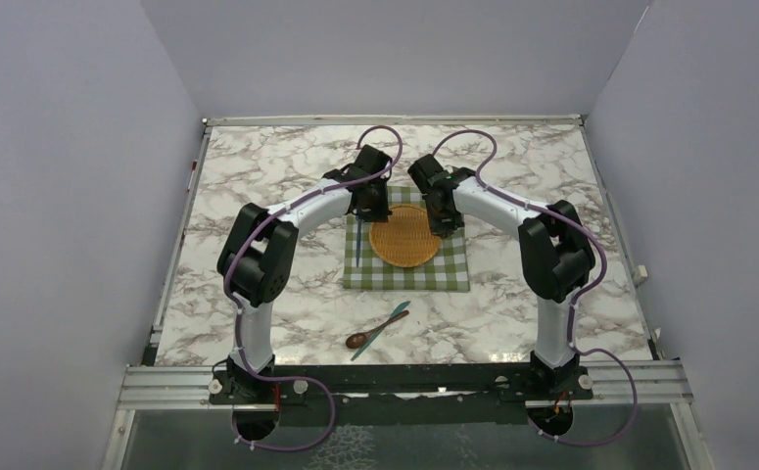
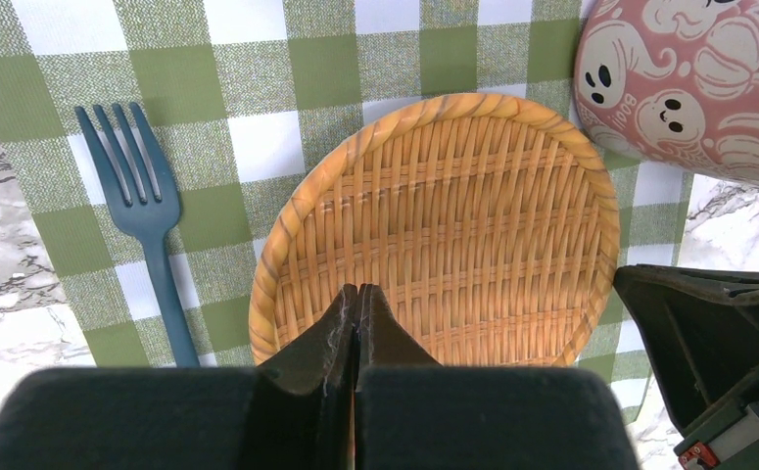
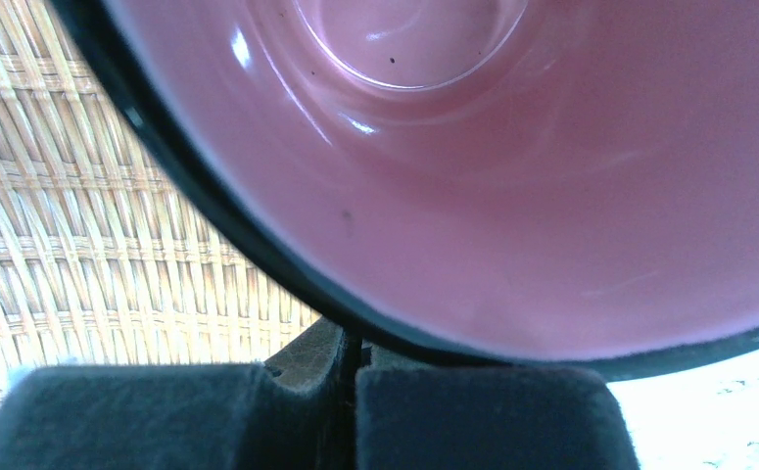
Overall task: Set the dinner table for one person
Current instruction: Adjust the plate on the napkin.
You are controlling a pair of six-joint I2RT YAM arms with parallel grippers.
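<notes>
Tabletop [image 1: 258, 176]: spans the whole cell under both arms. Hard, fixed and slick-looking, so judged not a thing to grasp; pieces may skid on it. Checked cloth [image 1: 453, 274] at centre carries a wicker plate [image 1: 404, 240], with a fork [image 2: 145, 206] to its left. Spoon [image 1: 357, 340] and teal utensil [image 1: 402, 307] lie crossed on bare marble; both thin, best pinched mid-handle. Left gripper [image 2: 357, 294]: fully closed, empty, over the plate's rim. Right gripper [image 3: 355, 357]: fingers pressed together below the pink mug's [image 2: 688, 88] dark rim, contact unclear. Mug cut off; upright or tipped, cannot tell.

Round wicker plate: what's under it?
The round wicker plate sits on the green-and-white checked cloth, itself on the white marble tabletop. Whatever lies directly beneath the plate is hidden.
</notes>
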